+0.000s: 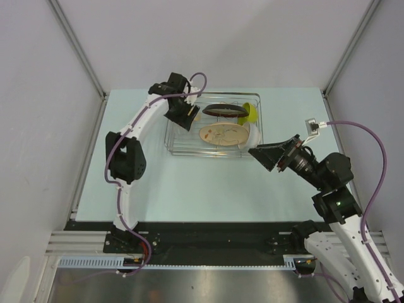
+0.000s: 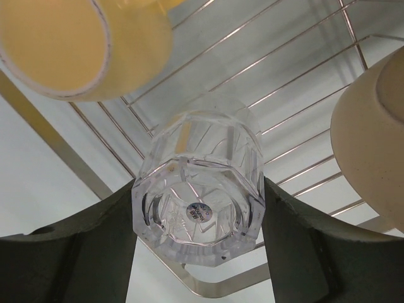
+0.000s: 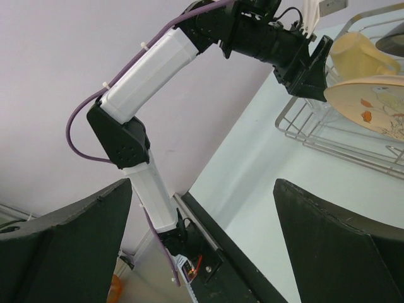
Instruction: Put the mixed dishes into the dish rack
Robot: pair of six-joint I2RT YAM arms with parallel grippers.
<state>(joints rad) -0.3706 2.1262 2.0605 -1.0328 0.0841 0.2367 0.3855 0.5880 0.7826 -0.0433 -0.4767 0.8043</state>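
My left gripper [image 2: 199, 211] is shut on the small clear glass [image 2: 201, 170], holding it over the left corner of the silver wire dish rack [image 2: 303, 76]. The cream-yellow mug [image 2: 69, 44] lies in the rack just beyond the glass. The beige patterned plate [image 2: 372, 145] is to its right. In the top view the left gripper [image 1: 184, 116] is at the rack's [image 1: 173, 142] left side. The rack holds the dark red-brown dish [image 1: 224, 110], the lime-green bowl [image 1: 251, 112], the plate [image 1: 222, 134] and the white bowl [image 1: 254, 135]. My right gripper [image 1: 267, 156] is open and empty, right of the rack.
The right wrist view shows the left arm [image 3: 151, 69], the mug [image 3: 356, 53], the plate [image 3: 372, 101] and the rack's near rail [image 3: 328, 140]. Grey walls enclose the pale table [image 1: 189, 183] on three sides. A small white fitting [image 1: 312, 125] sits at the right.
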